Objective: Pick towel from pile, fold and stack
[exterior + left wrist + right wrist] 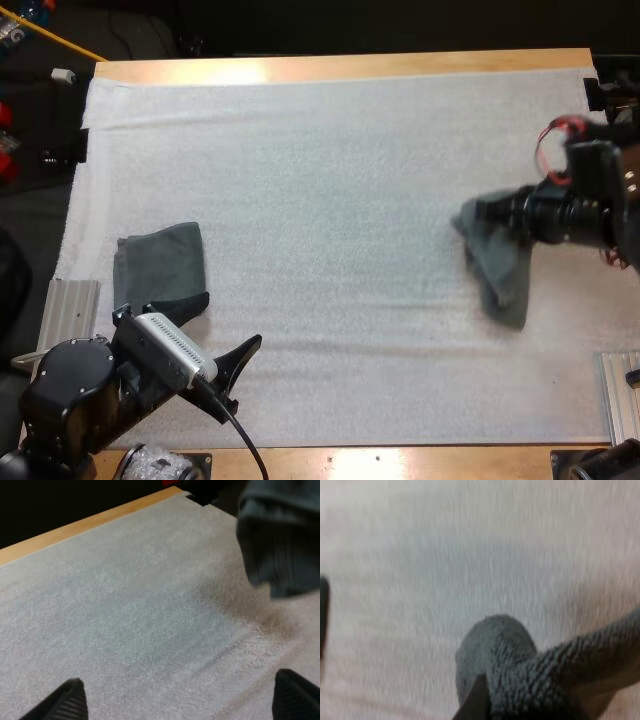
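The right jaws pinch the towel by one end at the right of the frame, and the rest droops over the mat on the desk. Holding it by an end probably lets the cloth fall open, ready for folding. The left jaws stand spread and clear of anything over bare mat at lower left, likely waiting to take a free corner. A folded towel lies at the left of the frame, just above them, seemingly the start of the stack.
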Robot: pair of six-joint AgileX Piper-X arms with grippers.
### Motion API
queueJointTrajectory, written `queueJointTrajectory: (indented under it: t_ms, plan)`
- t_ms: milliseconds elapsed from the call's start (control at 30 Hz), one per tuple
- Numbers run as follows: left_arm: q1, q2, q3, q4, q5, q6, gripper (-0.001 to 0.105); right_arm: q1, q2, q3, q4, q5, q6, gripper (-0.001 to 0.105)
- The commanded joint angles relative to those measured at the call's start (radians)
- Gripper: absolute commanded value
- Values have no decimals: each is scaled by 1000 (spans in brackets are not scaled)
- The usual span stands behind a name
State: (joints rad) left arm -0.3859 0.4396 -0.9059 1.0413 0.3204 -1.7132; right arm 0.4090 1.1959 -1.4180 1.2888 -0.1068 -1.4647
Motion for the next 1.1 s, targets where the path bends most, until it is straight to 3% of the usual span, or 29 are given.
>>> queueJointTrajectory:
  t_ms: [0, 200, 333, 467, 567, 800, 900, 1000, 1067]
  plan:
    - [-5, 1, -8, -7, 5, -8, 72, 18, -4, 25, 15, -2, 7, 1]
    - [-5, 1, -8, -7, 5, -8, 72, 134, 4, 224, -180, -15, 118, 1]
    - [-5, 1, -8, -7, 5, -8, 72, 199, 60, 307, -341, -120, 160, 1]
    - [-5, 1, -8, -7, 5, -8, 72, 226, 152, 314, -496, -260, 169, 1]
    - [-5, 1, -8, -7, 5, -8, 72, 222, 206, 314, -655, -358, 258, 1]
    - [-5, 1, -8, -7, 5, -8, 72, 222, 322, 314, -910, -368, 397, 1]
    - [-5, 1, -8, -7, 5, -8, 72, 234, 365, 314, -923, -371, 399, 13]
    - [-5, 1, -8, -7, 5, -8, 72, 258, 388, 314, -909, -390, 385, 49]
    - [-5, 1, -8, -7, 5, -8, 72, 281, 390, 314, -914, -395, 361, 78]
